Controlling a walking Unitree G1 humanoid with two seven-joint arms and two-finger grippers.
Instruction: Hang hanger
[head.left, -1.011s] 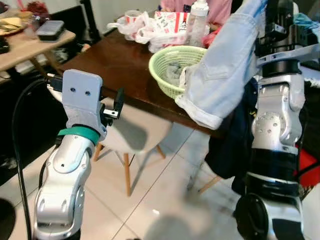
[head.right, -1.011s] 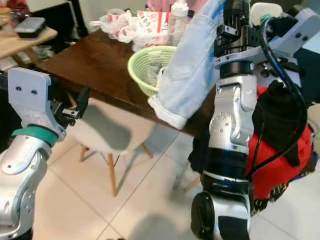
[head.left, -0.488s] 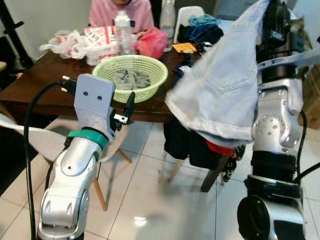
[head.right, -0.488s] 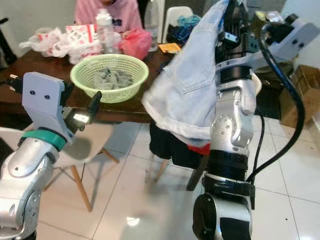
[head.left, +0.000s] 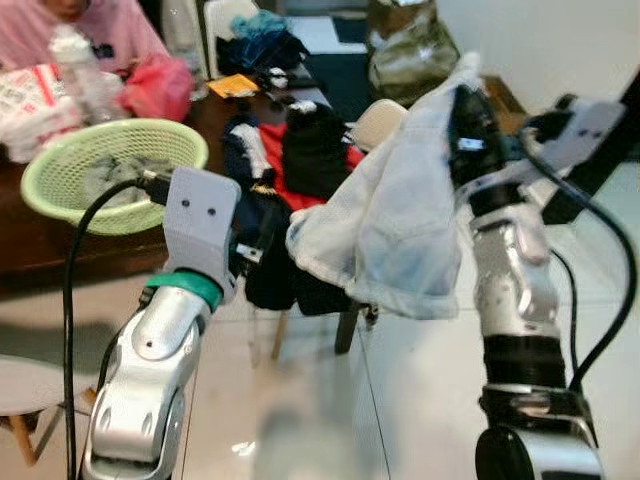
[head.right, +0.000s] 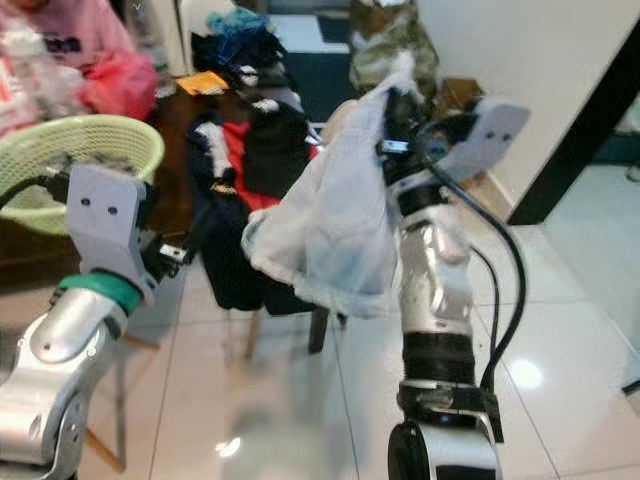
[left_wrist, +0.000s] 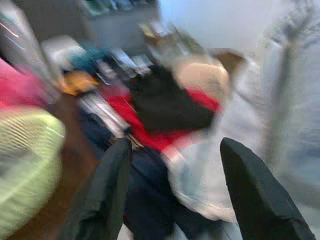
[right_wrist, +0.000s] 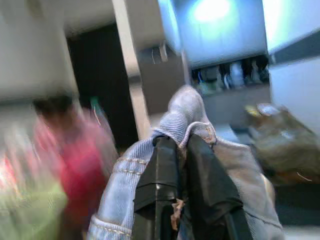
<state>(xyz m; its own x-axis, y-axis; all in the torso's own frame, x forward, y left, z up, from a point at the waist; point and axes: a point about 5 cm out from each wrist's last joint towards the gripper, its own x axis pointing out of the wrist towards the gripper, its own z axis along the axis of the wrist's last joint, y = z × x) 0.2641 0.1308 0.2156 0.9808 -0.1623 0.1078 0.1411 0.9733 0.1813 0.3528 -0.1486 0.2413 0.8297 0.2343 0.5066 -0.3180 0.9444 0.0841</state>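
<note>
Right gripper (right_wrist: 181, 150) raised at chest height on the robot's right, its two black fingers pinched tight on a fold of a pale blue denim garment (head.left: 395, 235). The cloth peaks above the fingertips and drapes down and toward the left, its hem hanging free over the tiled floor (head.left: 400, 400). No hanger can be made out in the cloth — hidden or too blurred to tell.

Left gripper (left_wrist: 172, 192) held up on the robot's left, fingers spread wide with nothing between them, pointing toward the table's end heaped with dark and red clothes (head.left: 310, 150).

Behind the left arm: a dark wooden table (head.left: 60, 250) carrying a light green mesh basket (head.left: 60, 175) with grey cloth inside. A person in a pink top (head.left: 100, 30) sits at the table's far side, beside a red plastic bag (head.left: 160, 85). A black cable (head.left: 590, 290) loops down from the right wrist. Both wrist views are motion-blurred.
</note>
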